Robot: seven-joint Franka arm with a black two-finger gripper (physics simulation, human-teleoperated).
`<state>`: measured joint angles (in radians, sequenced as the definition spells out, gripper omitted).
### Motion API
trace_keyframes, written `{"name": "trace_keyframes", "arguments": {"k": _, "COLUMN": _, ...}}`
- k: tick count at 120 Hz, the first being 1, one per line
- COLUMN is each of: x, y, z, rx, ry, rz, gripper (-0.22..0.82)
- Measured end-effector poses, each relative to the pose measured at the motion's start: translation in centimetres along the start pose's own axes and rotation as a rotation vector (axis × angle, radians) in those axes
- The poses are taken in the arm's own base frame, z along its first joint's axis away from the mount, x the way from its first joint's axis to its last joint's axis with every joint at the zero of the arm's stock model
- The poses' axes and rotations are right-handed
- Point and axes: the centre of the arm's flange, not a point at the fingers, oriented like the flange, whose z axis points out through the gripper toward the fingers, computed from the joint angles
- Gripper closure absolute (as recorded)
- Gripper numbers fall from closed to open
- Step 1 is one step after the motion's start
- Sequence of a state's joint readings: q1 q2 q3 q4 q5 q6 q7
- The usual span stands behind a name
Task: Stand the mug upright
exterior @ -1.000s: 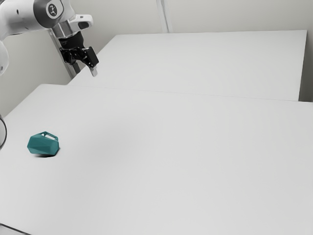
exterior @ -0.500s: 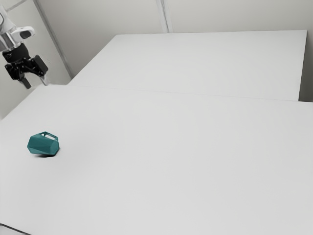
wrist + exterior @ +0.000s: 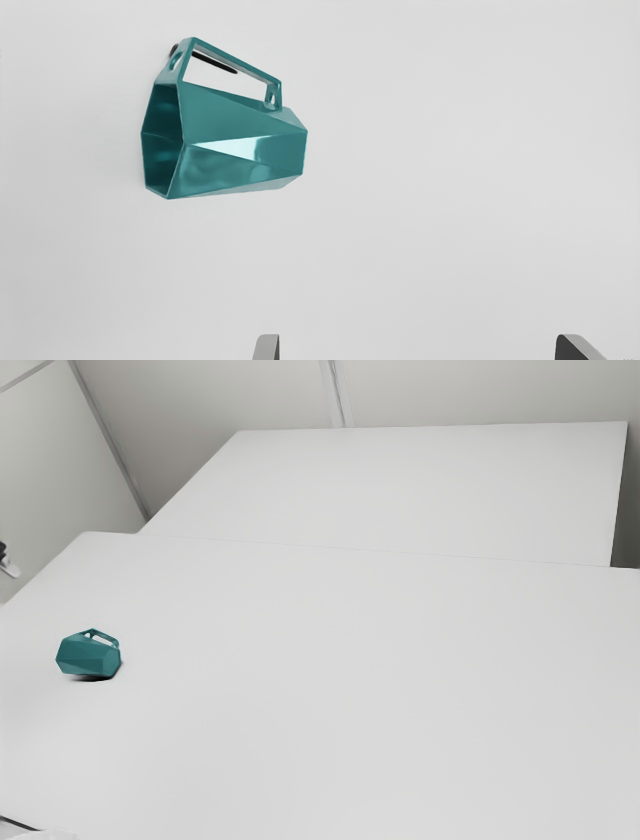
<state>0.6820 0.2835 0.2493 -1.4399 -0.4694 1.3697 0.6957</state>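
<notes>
In the wrist view, the mug [image 3: 240, 145] lies on its side on the table [image 3: 450, 225], so it is not upright. The gripper [image 3: 417, 346] is open wide, with a big gap between its two fingers and nothing in it. The mug is out past the fingertips and off to one side, not touching them. If the gripper shuts where it is, it will likely pinch only air. If it comes in crooked, one finger could bump the mug and make it slide or roll. The handle [image 3: 237, 60] sticks out and might get in a finger's way. The smooth, slanted sides could slip out of a grip that is too loose.

In the exterior view, the mug is at the left of the frame, below the middle, with its handle up. The gripper peeks in at the left edge, higher than the mug. If the mug gets turned too low, its rim could hit the table. If it is let go while tipped, it may fall over again. A pale thing [image 3: 40, 835] and a dark line [image 3: 18, 824] sit in the bottom left corner; I can't tell what they are. Another white top [image 3: 400, 490] is at the upper middle and right, with walls [image 3: 480, 390] behind it.
</notes>
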Motion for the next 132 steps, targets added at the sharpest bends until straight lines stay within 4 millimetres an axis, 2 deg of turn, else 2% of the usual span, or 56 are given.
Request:
{"name": "trace_keyframes", "arguments": {"k": 24, "x": 3.1, "y": -6.1, "z": 3.4, "rx": -0.073, "ry": -0.006, "rz": 0.09, "gripper": 0.0}}
{"name": "trace_keyframes", "arguments": {"k": 33, "x": 3.8, "y": -8.0, "z": 5.3, "rx": -0.114, "ry": -0.01, "rz": 0.122, "gripper": 0.0}}
{"name": "trace_keyframes", "arguments": {"k": 55, "x": 4.9, "y": -11.1, "z": 9.9, "rx": -0.196, "ry": -0.011, "rz": 0.176, "gripper": 0.0}}
{"name": "trace_keyframes", "arguments": {"k": 74, "x": 4.5, "y": -13.2, "z": 12.2, "rx": -0.261, "ry": 0.02, "rz": 0.193, "gripper": 0.0}}
{"name": "trace_keyframes", "arguments": {"k": 107, "x": 3.1, "y": -14.6, "z": 16.0, "rx": -0.392, "ry": 0.073, "rz": 0.195, "gripper": 0.0}}
{"name": "trace_keyframes", "arguments": {"k": 132, "x": 2.8, "y": -14.3, "z": 18.4, "rx": -0.452, "ry": 0.079, "rz": 0.208, "gripper": 0.0}}
